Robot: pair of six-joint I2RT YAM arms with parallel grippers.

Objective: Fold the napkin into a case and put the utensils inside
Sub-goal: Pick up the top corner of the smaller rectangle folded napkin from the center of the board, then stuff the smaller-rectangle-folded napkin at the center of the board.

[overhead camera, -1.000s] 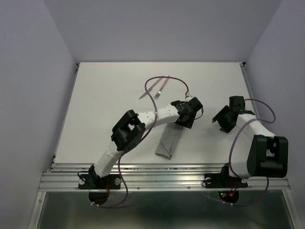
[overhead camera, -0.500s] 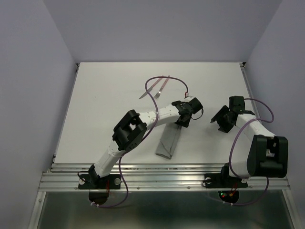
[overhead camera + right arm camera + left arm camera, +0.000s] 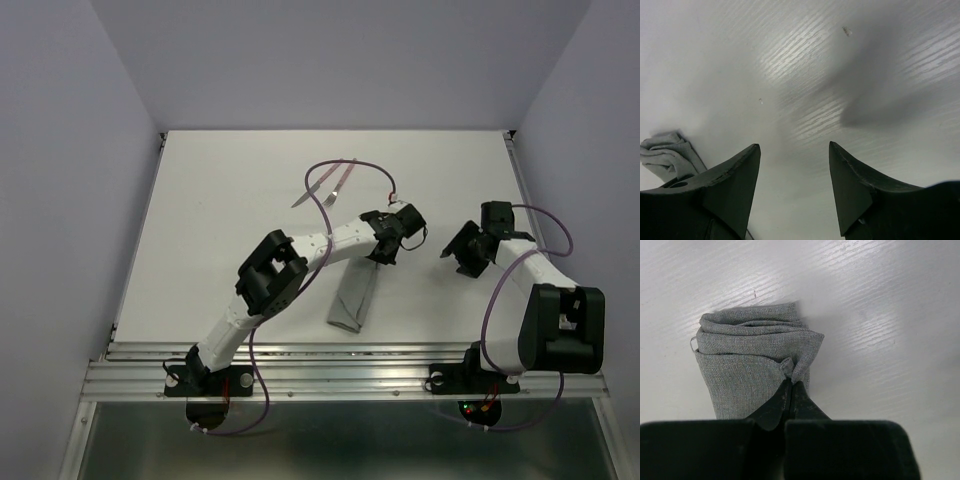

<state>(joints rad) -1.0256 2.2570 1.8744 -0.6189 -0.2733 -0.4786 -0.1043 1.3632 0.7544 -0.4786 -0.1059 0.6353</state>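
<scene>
A thin grey cloth napkin, folded into a narrow, flat pouch, lies near the middle of the white table. Its far, open end sits under the left gripper. That gripper's jaws are clenched on a small pinch of cloth at the top edge of the pouch. A slim knife and fork with pinkish-red handles lie together farther back, apart from the pouch. The right gripper hovers to the right, jaws spread, holding nothing.

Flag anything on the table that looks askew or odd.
The napkin is rumpled at one end into loose, uneven layers, with the left claw shut on a small pucker of cloth. The utensils lie apart from it.
</scene>
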